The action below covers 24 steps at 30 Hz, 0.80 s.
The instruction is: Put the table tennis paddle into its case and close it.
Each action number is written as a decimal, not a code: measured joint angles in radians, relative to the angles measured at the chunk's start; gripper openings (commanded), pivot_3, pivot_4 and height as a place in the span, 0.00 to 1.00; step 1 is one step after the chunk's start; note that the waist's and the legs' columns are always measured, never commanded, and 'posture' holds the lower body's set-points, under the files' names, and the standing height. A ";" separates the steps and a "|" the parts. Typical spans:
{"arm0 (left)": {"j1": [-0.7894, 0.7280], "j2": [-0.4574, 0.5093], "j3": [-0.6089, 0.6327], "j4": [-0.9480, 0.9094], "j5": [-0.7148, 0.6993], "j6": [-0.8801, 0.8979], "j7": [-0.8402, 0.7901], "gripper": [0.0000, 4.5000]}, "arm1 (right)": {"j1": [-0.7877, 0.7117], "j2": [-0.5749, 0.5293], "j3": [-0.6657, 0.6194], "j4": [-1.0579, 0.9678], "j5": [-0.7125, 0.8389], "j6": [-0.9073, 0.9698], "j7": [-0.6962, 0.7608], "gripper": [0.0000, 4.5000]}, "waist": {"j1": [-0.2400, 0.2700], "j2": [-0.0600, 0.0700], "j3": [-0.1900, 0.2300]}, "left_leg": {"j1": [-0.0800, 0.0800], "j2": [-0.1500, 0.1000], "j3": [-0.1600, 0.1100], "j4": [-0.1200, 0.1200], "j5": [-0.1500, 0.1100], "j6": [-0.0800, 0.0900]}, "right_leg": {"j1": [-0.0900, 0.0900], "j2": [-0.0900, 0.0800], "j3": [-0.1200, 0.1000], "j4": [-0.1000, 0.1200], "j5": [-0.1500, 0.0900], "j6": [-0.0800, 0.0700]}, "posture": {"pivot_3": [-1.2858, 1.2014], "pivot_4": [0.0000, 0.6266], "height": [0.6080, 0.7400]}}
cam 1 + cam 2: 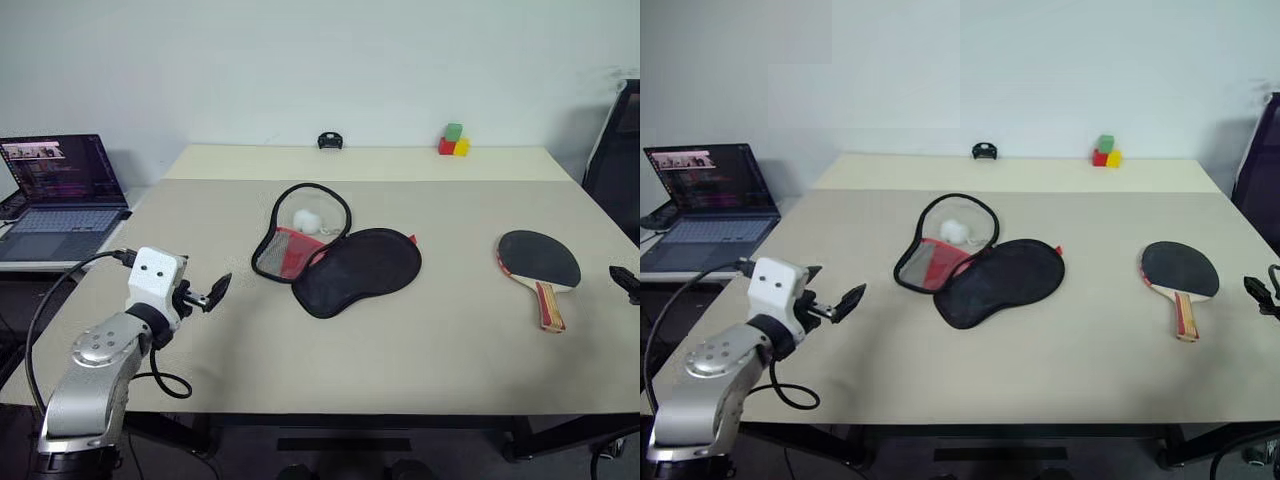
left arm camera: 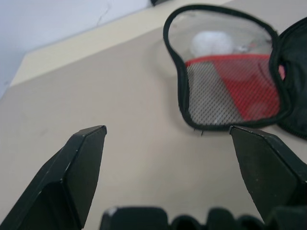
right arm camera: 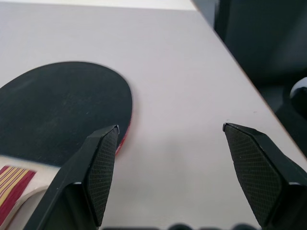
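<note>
1. The left gripper (image 2: 168, 136) spreads its black fingers wide, holding nothing; the unzipped black mesh case with red lining (image 1: 335, 255) lies just ahead.
2. The right gripper (image 3: 170, 129) gapes empty; the black-faced, wooden-handled paddle (image 3: 57, 112) lies beside its left finger (image 3: 98, 167).

Laptop (image 1: 62, 195) off table's (image 1: 420, 350) left; coloured blocks (image 1: 454, 141), sm. black item (image 1: 330, 141) at far edge.

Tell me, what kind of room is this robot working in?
Probably a lab or office test space rather than a home: a plain work table against a bare wall, an open laptop on a side desk, and small colored blocks at the table's far edge, like test props.
</note>
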 measured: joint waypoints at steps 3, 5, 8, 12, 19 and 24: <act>0.010 -0.016 0.000 0.000 0.001 0.002 0.011 1.00 | -0.023 0.001 0.027 0.000 -0.016 0.014 0.012 0.84 | 0.000 -0.001 0.000 | 0.001 0.000 0.001 0.000 0.000 0.000 | 0.000 0.000 0.001 0.000 0.000 0.000 | 0.52 0.24 1.00; 0.015 -0.019 0.004 0.000 -0.001 0.002 0.013 1.00 | -0.033 0.003 0.028 -0.003 -0.017 0.020 0.011 0.84 | 0.001 -0.001 0.000 | 0.001 0.000 0.001 0.000 0.000 0.000 | 0.001 0.000 0.001 0.000 0.000 0.000 | 0.52 0.24 1.00; 0.030 -0.024 0.026 0.001 -0.009 0.001 0.008 1.00 | -0.033 0.003 0.028 -0.044 -0.013 0.053 0.022 0.84 | 0.001 -0.001 0.001 | 0.001 0.000 0.002 0.000 0.000 0.000 | 0.000 0.000 0.002 0.000 0.000 0.000 | 0.52 0.24 1.00; 0.056 -0.024 0.032 0.006 -0.016 -0.020 -0.012 1.00 | -0.010 0.003 0.024 -0.115 0.003 0.096 0.043 0.84 | 0.003 -0.001 0.001 | 0.002 0.001 0.002 0.000 -0.001 0.000 | 0.001 0.000 0.002 0.000 0.000 0.000 | 0.52 0.24 1.00; 0.072 -0.034 0.069 0.009 -0.033 -0.055 -0.018 1.00 | 0.056 0.007 0.020 -0.160 0.014 0.132 0.060 0.84 | 0.004 -0.001 0.001 | 0.002 0.001 0.003 0.000 -0.001 0.001 | 0.001 0.000 0.003 0.000 0.000 0.000 | 0.52 0.24 1.00; 0.033 -0.021 0.070 0.065 -0.039 -0.088 -0.047 1.00 | 0.132 0.091 0.002 -0.322 0.077 0.188 0.077 0.84 | 0.002 -0.001 0.001 | 0.003 0.002 0.003 0.000 -0.001 0.001 | 0.001 0.002 0.003 0.000 0.000 0.000 | 0.52 0.24 1.00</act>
